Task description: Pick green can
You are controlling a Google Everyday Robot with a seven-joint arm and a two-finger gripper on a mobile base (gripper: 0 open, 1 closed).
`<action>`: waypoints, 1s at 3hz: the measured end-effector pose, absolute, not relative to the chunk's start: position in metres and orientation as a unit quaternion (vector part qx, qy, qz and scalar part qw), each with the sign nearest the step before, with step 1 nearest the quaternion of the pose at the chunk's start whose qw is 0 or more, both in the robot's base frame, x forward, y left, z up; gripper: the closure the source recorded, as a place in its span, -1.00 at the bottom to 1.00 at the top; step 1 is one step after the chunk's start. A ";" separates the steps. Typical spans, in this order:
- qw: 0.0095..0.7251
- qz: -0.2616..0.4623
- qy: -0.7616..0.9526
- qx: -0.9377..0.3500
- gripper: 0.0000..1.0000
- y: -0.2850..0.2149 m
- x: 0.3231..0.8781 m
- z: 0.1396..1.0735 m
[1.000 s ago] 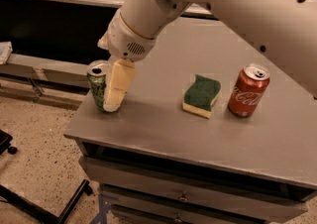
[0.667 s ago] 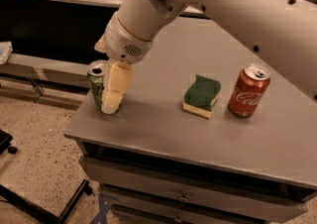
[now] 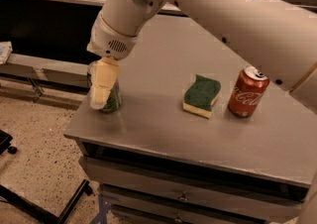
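The green can point(image 3: 114, 100) stands near the front left corner of the grey table point(image 3: 163, 134). Only its right side and base show. My gripper point(image 3: 102, 91), cream-coloured under the white wrist, hangs down right at the can and covers its top and left side. It is open and does not grip the can.
A green-and-yellow sponge point(image 3: 201, 96) lies mid-table. A red Coca-Cola can point(image 3: 247, 92) stands to its right. My white arm point(image 3: 223, 10) reaches across from the upper right. The table's left edge drops to a speckled floor point(image 3: 34, 158). Drawers point(image 3: 183, 196) sit under the tabletop.
My gripper has moved left from the can's right side to over the can, which now hides the silver top. The sponge and red can have not moved.
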State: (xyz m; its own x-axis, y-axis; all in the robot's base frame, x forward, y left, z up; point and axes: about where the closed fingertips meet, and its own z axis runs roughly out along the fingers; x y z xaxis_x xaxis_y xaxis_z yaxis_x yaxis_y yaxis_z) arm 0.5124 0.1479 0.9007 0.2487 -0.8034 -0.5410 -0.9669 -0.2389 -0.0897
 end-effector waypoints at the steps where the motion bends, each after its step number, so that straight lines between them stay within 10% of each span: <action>1: 0.208 0.196 0.581 -0.762 -1.00 0.148 0.513 0.901; 2: 0.208 0.196 0.581 -0.762 -0.99 0.147 0.512 0.901; 3: 0.223 0.196 0.583 -0.756 -0.56 0.103 0.507 0.917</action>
